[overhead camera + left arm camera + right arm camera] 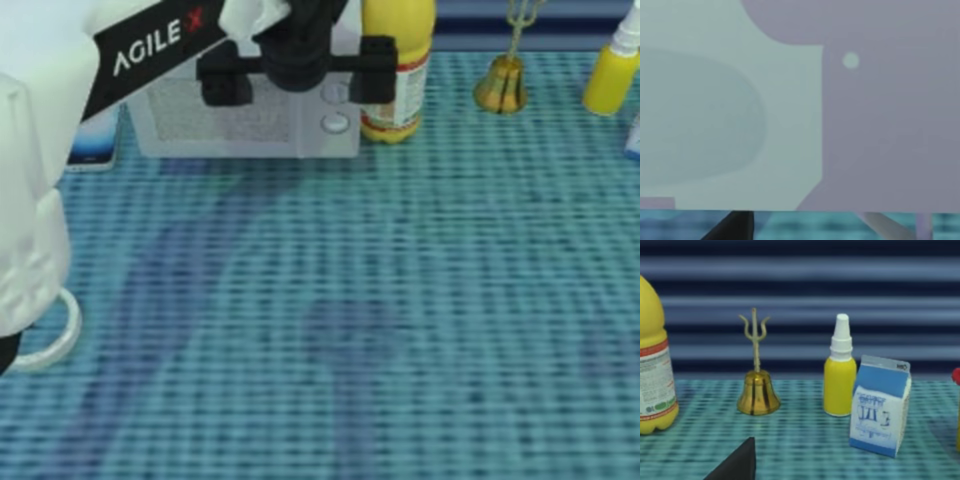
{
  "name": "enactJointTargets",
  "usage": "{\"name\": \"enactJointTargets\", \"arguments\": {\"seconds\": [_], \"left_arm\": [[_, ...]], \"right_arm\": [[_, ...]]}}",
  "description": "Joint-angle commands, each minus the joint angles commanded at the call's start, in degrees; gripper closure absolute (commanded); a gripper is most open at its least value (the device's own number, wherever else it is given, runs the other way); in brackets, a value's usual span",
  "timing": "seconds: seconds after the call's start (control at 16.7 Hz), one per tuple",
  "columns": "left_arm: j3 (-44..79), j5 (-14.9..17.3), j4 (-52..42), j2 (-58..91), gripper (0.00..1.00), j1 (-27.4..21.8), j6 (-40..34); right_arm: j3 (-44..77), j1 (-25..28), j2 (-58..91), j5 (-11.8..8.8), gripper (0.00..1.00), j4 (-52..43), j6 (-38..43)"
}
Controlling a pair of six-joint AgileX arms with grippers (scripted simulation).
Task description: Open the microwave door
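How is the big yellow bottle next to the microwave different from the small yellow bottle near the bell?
The big yellow bottle is wide and carries a printed label with a red band; the small yellow bottle is slim and plain. The big one stands right beside the microwave; the small one stands past the bell, by a milk carton. Both are yellow and upright.

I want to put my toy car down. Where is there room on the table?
The whole near stretch of the table in front of the microwave is bare. The far edge is crowded: the left gripper over the microwave, a big yellow bottle, a brass bell, a small yellow bottle, and a milk carton.
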Motion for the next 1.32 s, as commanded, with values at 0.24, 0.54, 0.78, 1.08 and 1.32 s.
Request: {"name": "enactJointTargets", "arguments": {"seconds": [0.24,0.54,0.78,1.08,1.32], "left_arm": [[0.0,0.0,0.0,0.0,0.38,0.0,0.0],[0.0,0.0,0.0,0.0,0.75,0.0,0.0],[0.0,0.0,0.0,0.0,1.00,0.0,0.0],[0.0,0.0,0.0,0.0,1.00,0.0,0.0],[-1.5,1.3,0.3,-0.1,1.00,-1.8,-0.5]], "right_arm": [[0.0,0.0,0.0,0.0,0.00,0.0,0.0],[0.0,0.0,0.0,0.0,0.00,0.0,0.0],[0.0,0.0,0.0,0.0,0.00,0.0,0.0],[0.0,0.0,0.0,0.0,0.00,0.0,0.0],[0.0,0.0,0.0,0.0,0.00,0.0,0.0]]}}
